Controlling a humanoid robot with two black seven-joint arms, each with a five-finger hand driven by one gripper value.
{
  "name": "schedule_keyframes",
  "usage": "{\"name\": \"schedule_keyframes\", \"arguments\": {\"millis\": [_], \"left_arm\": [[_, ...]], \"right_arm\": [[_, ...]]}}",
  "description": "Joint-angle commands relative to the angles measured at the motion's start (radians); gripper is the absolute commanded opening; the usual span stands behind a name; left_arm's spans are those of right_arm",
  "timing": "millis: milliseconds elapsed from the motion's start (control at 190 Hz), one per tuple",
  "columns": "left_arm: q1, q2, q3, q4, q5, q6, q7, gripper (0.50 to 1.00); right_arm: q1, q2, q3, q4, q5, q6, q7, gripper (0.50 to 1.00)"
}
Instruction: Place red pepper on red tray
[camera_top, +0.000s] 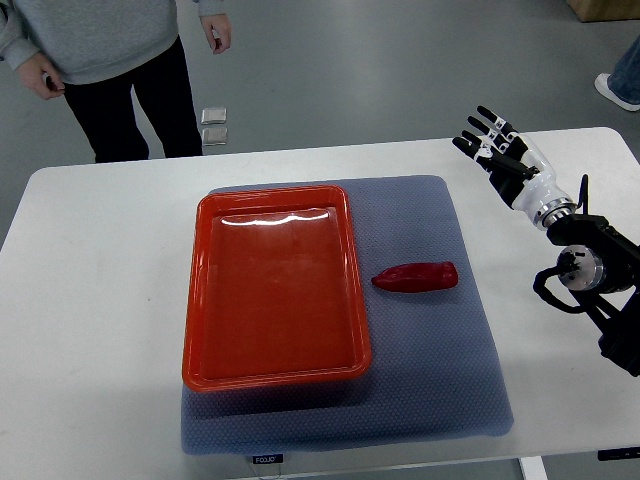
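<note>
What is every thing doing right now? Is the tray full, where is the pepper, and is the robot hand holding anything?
Glossy red plastic tray: empty, flat on the mat.
Small red pointed pepper: lying on its side on the mat, right of the tray, not touching it.
Blue-grey textured mat: spread flat on the white table.
Right hand: fingers spread, holding nothing, away from the pepper.
Person in grey top: standing behind the table.

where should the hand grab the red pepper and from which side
Probably across the thick middle of the red pepper, coming from above. It lies flat on the grey mat, long axis left-right, tip towards the red tray, so both long sides are free. The open right hand is nearest.
</note>
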Motion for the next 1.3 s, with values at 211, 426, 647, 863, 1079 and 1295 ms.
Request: {"name": "schedule_keyframes", "arguments": {"millis": [211, 426, 647, 863, 1079, 1295], "left_arm": [[0.0, 0.0, 0.0, 0.0, 0.0, 0.0, 0.0, 1.0], [0.0, 0.0, 0.002, 0.0, 0.0, 0.0, 0.0, 1.0], [0.0, 0.0, 0.002, 0.001, 0.0, 0.0, 0.0, 1.0], [0.0, 0.0, 0.002, 0.001, 0.0, 0.0, 0.0, 1.0], [0.0, 0.0, 0.002, 0.001, 0.0, 0.0, 0.0, 1.0], [0.0, 0.0, 0.0, 0.001, 0.0, 0.0, 0.0, 1.0]], "right_arm": [[0.002, 0.0, -0.004, 0.0, -0.003, 0.009, 0.0, 0.917], [0.008, -0.006, -0.008, 0.002, -0.007, 0.028, 0.0, 0.917], [0.014, -0.022, -0.02, 0.005, -0.018, 0.054, 0.0, 0.917], [0.017, -0.057, -0.043, 0.046, -0.19, 0.101, 0.012, 0.917], [0.074, -0.137, -0.13, 0.086, -0.305, 0.144, 0.051, 0.917], [0.177, -0.276, -0.276, 0.146, -0.366, 0.203, 0.081, 0.917]]}}
